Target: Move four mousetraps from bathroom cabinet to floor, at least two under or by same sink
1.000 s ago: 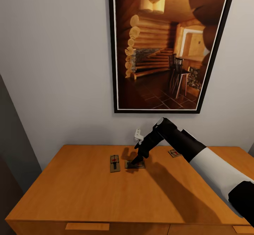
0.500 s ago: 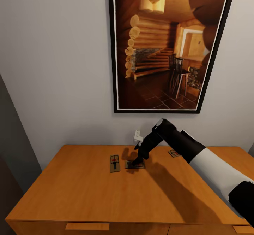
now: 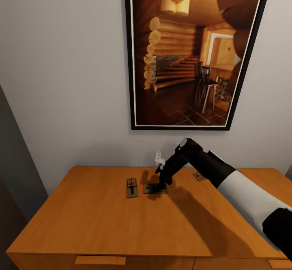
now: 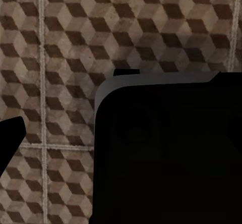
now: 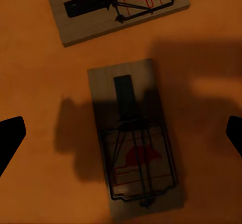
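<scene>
**Right gripper over middle mousetrap**

Right gripper (image 3: 161,185) hovers spread open directly above the middle mousetrap (image 5: 135,138) on the cabinet (image 3: 93,217) top, not gripping. Second mousetrap (image 3: 132,187) lies at its 9 o'clock, third mousetrap (image 3: 199,176) at 2 o'clock. Left gripper's state: cannot tell.

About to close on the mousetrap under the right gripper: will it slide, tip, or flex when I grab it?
The mousetrap looks like a thin flat board, so probably stiff and light. Lying flush on the smooth cabinet top, it may skid rather than tip if nudged. The right gripper stands wide open over it; its wire parts could snag a finger.
</scene>
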Motion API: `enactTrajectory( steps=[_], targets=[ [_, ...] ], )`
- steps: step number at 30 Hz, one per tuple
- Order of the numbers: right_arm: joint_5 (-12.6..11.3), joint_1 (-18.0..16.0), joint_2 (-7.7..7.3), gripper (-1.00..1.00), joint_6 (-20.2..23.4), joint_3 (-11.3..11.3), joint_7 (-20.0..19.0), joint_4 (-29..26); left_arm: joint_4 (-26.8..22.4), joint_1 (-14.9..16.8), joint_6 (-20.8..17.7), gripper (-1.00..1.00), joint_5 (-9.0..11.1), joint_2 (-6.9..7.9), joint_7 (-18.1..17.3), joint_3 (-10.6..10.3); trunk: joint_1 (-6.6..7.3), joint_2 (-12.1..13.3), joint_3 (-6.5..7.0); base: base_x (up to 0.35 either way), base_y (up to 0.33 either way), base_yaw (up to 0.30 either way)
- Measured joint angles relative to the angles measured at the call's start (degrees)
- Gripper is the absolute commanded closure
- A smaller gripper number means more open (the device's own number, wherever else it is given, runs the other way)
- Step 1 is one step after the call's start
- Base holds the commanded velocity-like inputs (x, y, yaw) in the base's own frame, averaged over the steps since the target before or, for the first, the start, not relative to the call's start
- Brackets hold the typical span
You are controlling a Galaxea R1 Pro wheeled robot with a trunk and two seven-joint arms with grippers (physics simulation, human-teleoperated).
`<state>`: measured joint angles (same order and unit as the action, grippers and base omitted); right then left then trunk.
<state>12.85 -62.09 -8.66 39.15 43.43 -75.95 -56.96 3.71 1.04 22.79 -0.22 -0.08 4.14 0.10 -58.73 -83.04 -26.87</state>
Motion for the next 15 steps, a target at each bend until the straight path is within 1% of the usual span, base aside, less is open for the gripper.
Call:
enactTrajectory(
  steps=[6,15],
  targets=[
    [0.0,0.0,0.00,-1.00,-2.4,0.0,0.0,1.9,0.0,0.0,0.0,-1.00,0.0,0.00,0.0,0.0,0.00,0.0,0.00,0.000,0.000,0.000],
    [0.1,0.0,-0.02,-1.00,-3.6,0.0,0.0,3.5,0.0,0.0,0.0,-1.00,0.0,0.00,0.0,0.0,0.00,0.0,0.00,0.000,0.000,0.000]
  ],
)
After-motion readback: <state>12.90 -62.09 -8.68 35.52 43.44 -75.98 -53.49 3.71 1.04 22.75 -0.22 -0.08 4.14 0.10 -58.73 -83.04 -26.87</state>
